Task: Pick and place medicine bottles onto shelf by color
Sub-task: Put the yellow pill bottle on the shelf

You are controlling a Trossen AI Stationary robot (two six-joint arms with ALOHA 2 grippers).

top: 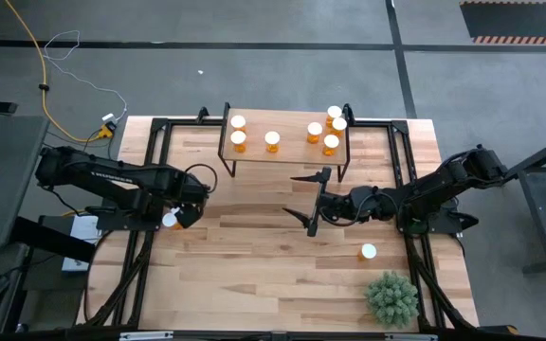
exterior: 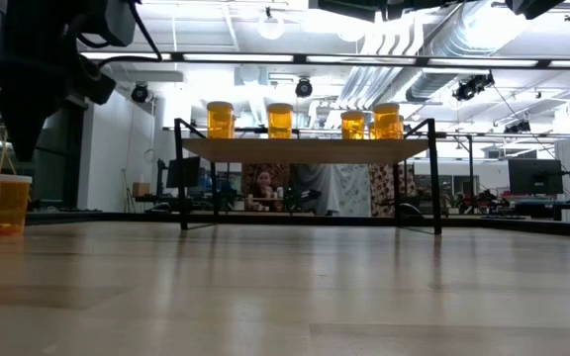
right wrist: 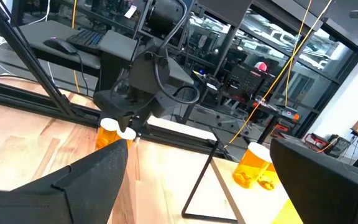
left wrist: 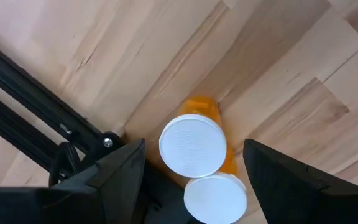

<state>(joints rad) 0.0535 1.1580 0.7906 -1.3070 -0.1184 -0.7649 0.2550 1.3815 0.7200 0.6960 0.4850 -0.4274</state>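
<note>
High view: seven orange medicine bottles [top: 272, 141] stand on the shelf [top: 287, 152] at twelve o'clock, in two clusters. Two more wait at the table's nine o'clock edge, directly under the left gripper [top: 180, 217], whose fingers hang spread around them without gripping. One bottle [top: 368, 252] sits alone near four o'clock. The right gripper [top: 301, 196], fingers wide and empty, hovers mid-table. Roughly three bottles remain to place.

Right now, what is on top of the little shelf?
Seven orange medicine bottles with white caps stand on the shelf: three toward one end, four clustered at the other. From table height, the clustered ones hide each other.
</note>
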